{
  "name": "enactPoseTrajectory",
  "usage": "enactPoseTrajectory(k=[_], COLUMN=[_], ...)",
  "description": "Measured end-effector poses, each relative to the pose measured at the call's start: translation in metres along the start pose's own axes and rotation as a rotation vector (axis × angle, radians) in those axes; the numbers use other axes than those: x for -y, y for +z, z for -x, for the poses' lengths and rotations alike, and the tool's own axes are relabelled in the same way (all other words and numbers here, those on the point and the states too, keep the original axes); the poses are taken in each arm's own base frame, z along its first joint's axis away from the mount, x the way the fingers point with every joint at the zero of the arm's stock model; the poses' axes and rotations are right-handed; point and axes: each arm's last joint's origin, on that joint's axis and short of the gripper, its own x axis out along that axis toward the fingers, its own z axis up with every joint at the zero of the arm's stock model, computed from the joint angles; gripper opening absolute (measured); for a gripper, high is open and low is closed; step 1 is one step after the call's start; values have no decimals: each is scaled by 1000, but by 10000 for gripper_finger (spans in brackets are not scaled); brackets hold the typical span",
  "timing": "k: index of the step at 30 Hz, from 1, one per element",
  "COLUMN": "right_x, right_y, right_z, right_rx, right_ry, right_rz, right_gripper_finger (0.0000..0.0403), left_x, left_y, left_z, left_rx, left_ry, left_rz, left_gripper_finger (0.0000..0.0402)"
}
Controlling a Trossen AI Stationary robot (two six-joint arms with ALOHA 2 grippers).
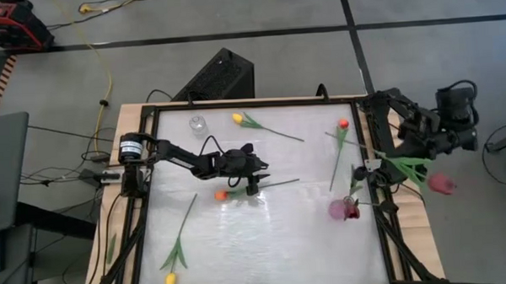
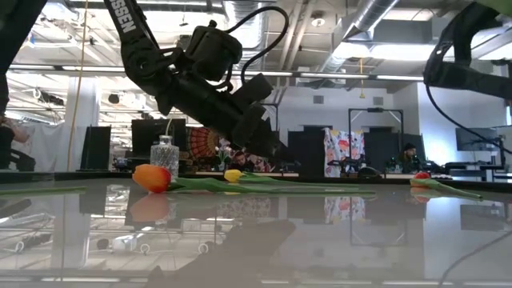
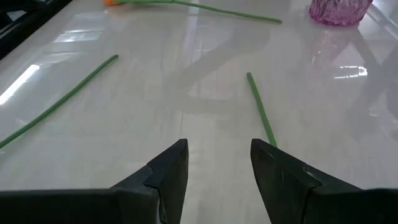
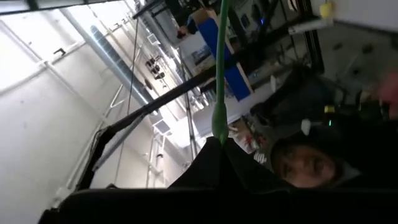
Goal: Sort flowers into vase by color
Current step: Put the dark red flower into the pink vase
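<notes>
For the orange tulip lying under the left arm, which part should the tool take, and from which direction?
Probably the thin green stem just behind the orange tulip head, from straight above. It lies flat on the table, stem pointing toward the pink vase, so the open left tool should straddle it crosswise.

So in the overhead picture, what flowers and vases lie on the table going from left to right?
Yellow tulip at the near left → small clear vase → orange tulip beside the left gripper → second yellow tulip → pink vase and red-orange tulip, roughly level.
</notes>
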Motion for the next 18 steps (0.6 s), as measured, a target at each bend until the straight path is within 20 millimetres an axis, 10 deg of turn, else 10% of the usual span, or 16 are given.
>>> enactPoseTrajectory(k=[18], right_x=[34], right_y=[-35], right_z=[0], right_rx=[-6], right_ry=[1], right_rz=[-287], right_gripper_finger=[21], left_x=[1], left_y=[0], left_z=[0], left_rx=[5], left_ry=[-25], left_rz=[10], left_gripper_finger=[164])
